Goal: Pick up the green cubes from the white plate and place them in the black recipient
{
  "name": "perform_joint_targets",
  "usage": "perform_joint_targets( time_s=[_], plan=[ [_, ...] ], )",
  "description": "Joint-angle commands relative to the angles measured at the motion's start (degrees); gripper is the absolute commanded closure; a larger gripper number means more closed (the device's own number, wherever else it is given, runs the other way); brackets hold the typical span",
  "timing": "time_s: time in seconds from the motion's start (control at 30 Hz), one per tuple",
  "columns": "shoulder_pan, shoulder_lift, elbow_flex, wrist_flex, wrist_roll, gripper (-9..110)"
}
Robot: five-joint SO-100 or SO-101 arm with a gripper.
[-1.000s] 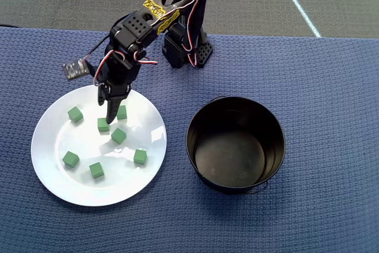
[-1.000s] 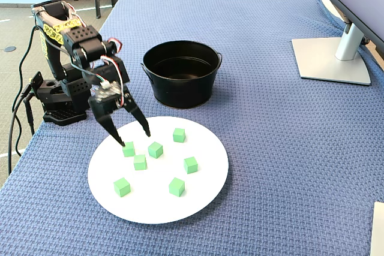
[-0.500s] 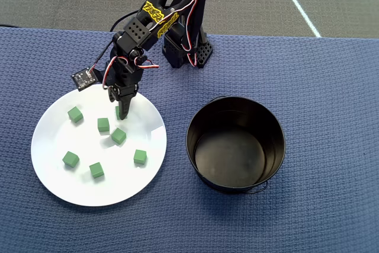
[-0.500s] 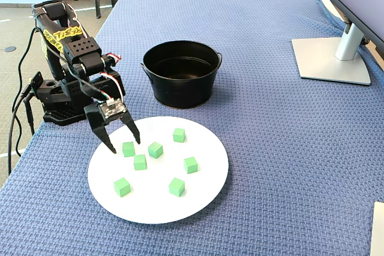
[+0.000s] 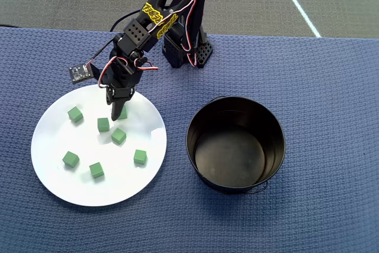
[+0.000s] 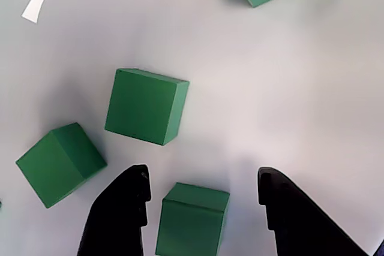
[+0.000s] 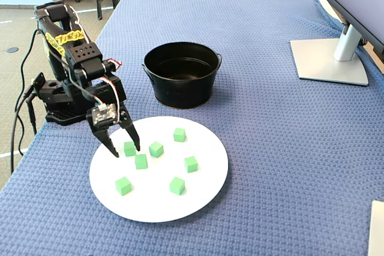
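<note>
Black two-finger gripper [image 6: 203, 193] stands with jaws apart over the round glossy white plate [image 7: 204, 193] on the blue worktop [image 7: 270, 88] — 1 small matte green cube [image 6: 192, 217] lies between them, unclamped, nearer the wrist view's left finger.

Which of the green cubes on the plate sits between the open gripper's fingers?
The small matte green cube at the bottom of the wrist view, framed by the black gripper; the other cubes lie outside the fingers on the glossy white plate.
</note>
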Motion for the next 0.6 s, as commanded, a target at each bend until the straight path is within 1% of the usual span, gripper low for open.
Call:
perform_joint_targets(
  time_s=[0.0, 0.17, 0.3, 0.37, 0.47, 0.57],
  plan=[
    [-1.76, 0.44, 0.53, -1.05, 2.99, 87],
    [-3.6, 1.93, -0.09, 2.2, 6.15, 87],
    [-4.39, 3.6, 0.97, 2.46, 8.53, 86],
    [-4.92, 4.04, 2.11, 2.81, 8.53, 82],
    [-5.36, 4.22, 3.16, 2.37, 8.61, 82],
    [-5.27, 3.87, 3.16, 1.32, 9.49, 88]
  ],
)
